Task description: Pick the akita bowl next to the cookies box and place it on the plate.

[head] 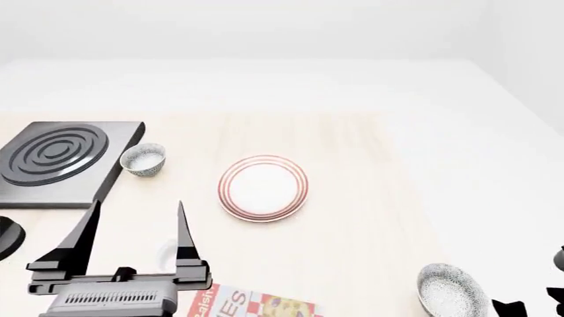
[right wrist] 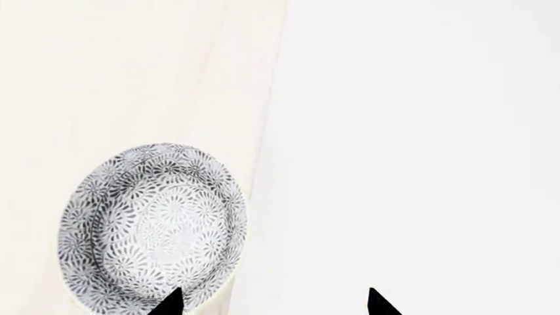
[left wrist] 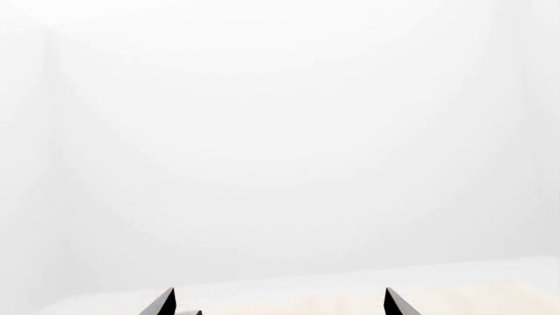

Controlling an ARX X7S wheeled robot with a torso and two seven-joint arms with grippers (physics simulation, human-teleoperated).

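Two speckled akita bowls show in the head view. One bowl [head: 451,290] sits at the front right, on the same front strip as the cookies box [head: 255,305]. The other bowl [head: 144,159] is beside the stove burner. The red-ringed plate [head: 263,187] lies mid-table, bare. My right gripper [right wrist: 273,303] is open above the table's right edge. One of its fingertips [right wrist: 170,303] is over the rim of the front-right bowl [right wrist: 153,226], the other off to the side. My left gripper [head: 137,203] is open and holds nothing, left of the plate.
The black ringed stove burner [head: 55,158] fills the back left. A dark round object [head: 7,236] is cut off by the left edge. A faint white cup [head: 166,253] shows behind my left gripper's finger. The table ends just right of the front-right bowl.
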